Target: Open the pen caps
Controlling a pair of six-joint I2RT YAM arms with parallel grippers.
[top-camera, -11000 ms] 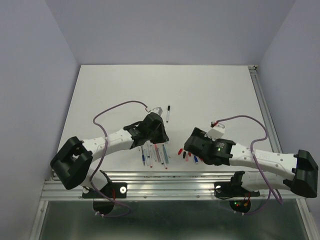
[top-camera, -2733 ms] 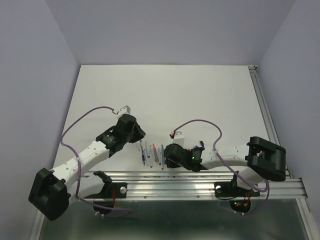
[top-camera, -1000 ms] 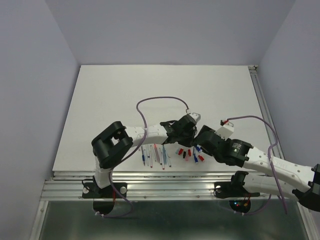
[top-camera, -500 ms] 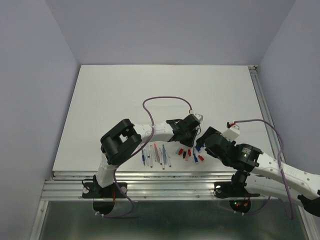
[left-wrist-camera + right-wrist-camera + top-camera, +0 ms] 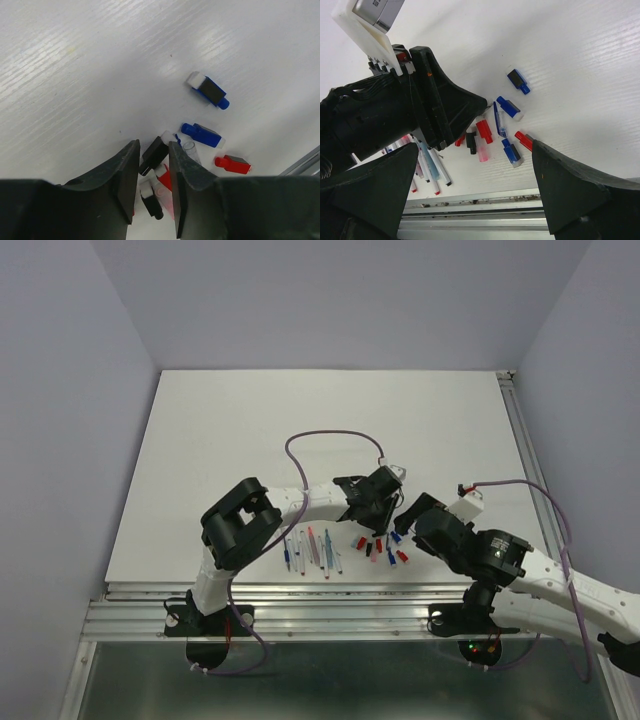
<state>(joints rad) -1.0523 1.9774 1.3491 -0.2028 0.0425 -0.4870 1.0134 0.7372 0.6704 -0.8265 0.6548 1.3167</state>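
Left gripper (image 5: 152,146): jaws narrowly parted and clamping nothing, low over the pen caps (image 5: 378,545) gathered near the table's (image 5: 330,420) front edge. A black cap (image 5: 154,156) lies directly beneath the gap, evidently so that loose caps collect together. Right gripper (image 5: 475,150): spread wide and empty, alongside. The pens (image 5: 310,550) lie separately, left of the caps.
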